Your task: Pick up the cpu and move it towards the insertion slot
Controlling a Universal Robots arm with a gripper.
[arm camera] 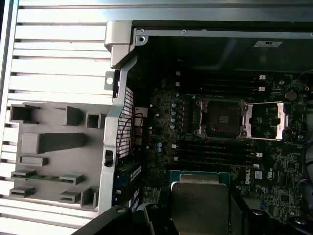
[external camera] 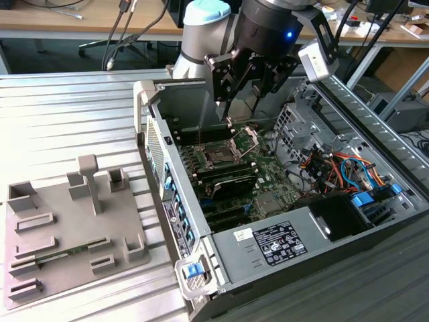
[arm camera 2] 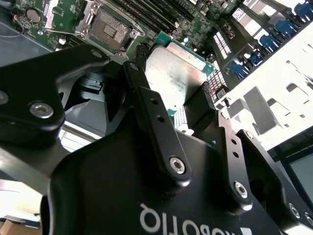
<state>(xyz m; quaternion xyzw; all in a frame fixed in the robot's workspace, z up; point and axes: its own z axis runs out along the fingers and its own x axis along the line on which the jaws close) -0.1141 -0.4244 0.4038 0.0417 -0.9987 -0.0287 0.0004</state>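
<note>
Where the tool stands: above the green motherboard inside the open computer case, raised clear of the board in the exterior view.
Tool state: narrow; fingers pressed against two opposite edges of the cpu, which is held between them.
Cpu position: in the air over the motherboard, silvery metal top facing both wrist cameras; near the insertion slot but apart from it.
Insertion slot: dark square socket in a silver frame, contact area exposed.
Load plate: swung open, lying just beside the socket.
Memory slots: long black rows between the socket and the held chip in the first wrist view.
Tray: grey, on the ribbed table, beside the case at the exterior view's left.
Memory stick: green, lying in a tray recess.
</note>
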